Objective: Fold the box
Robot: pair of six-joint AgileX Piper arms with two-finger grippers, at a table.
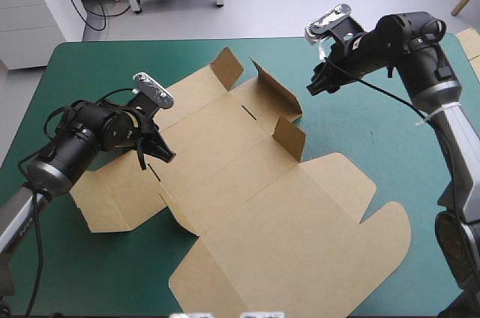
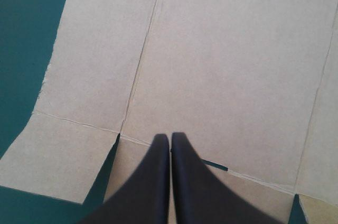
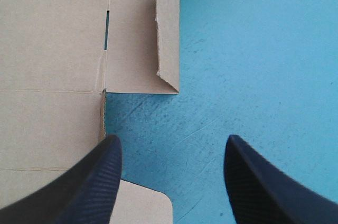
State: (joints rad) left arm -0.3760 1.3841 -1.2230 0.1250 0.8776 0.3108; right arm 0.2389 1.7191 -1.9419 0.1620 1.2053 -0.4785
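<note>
The box (image 1: 255, 190) lay mostly flat under my clenched left pincer (image 2: 170, 138). Only small flaps (image 3: 168, 34) ahead of my released right pincer (image 3: 171, 147) stood up. Walls and tucking remained, I judged.

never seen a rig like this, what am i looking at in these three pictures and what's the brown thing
It is a robot with two arms, each ending in a gripper of two black fingers. One picture looks down from above and behind it; the other two come from cameras on the wrists, looking along the fingers. On the teal-green cover lies the box, a cut sheet of brown board, mostly flat, a few flaps raised at its far side. The left gripper is over the sheet, fingers shut. The right gripper is open over bare cover beside the box. Neither appears to hold anything.
</note>
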